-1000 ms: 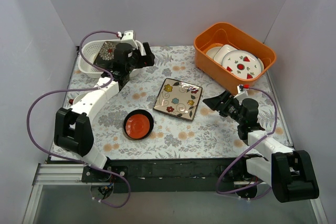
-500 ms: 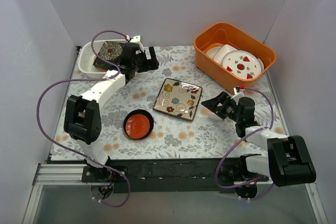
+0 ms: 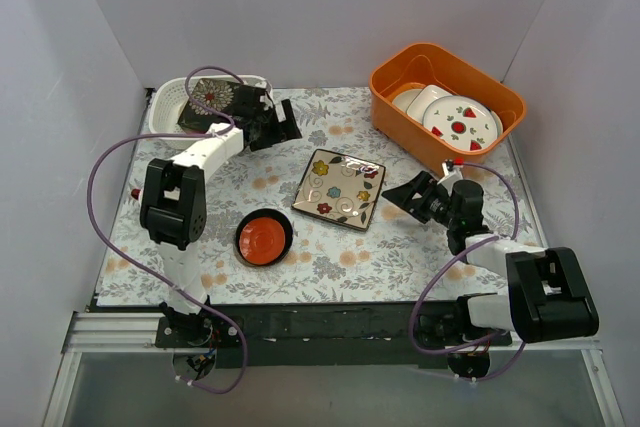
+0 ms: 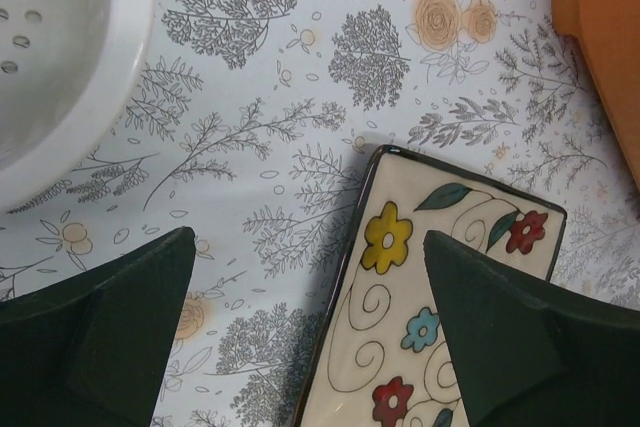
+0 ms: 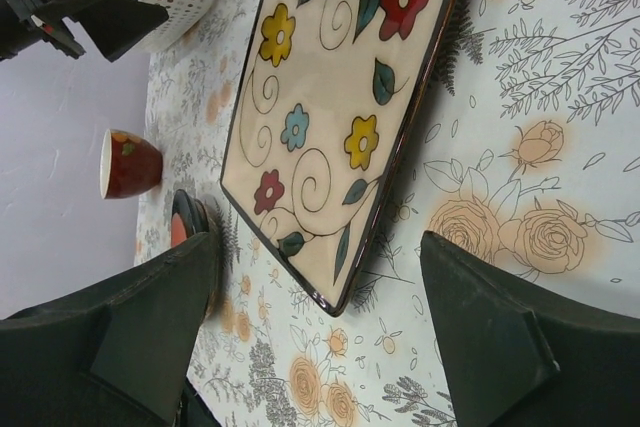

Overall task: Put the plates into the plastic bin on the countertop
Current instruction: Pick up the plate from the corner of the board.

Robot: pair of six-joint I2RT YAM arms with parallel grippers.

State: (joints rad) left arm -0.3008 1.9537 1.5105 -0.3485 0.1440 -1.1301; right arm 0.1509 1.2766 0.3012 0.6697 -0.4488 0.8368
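Observation:
A cream flowered square plate lies flat mid-countertop; it also shows in the left wrist view and the right wrist view. A dark floral square plate lies in the white perforated bin at the back left. A small red dish with a dark rim sits on the countertop in front. My left gripper is open and empty, just right of the bin and above the cream plate's far left corner. My right gripper is open and empty, low at the cream plate's right edge.
An orange tub at the back right holds white strawberry plates; its edge shows in the left wrist view. A small red cup stands near the left edge. The bin's wall is at my left gripper's left.
My left arm has come down beside the bin. My right gripper has hardly moved.

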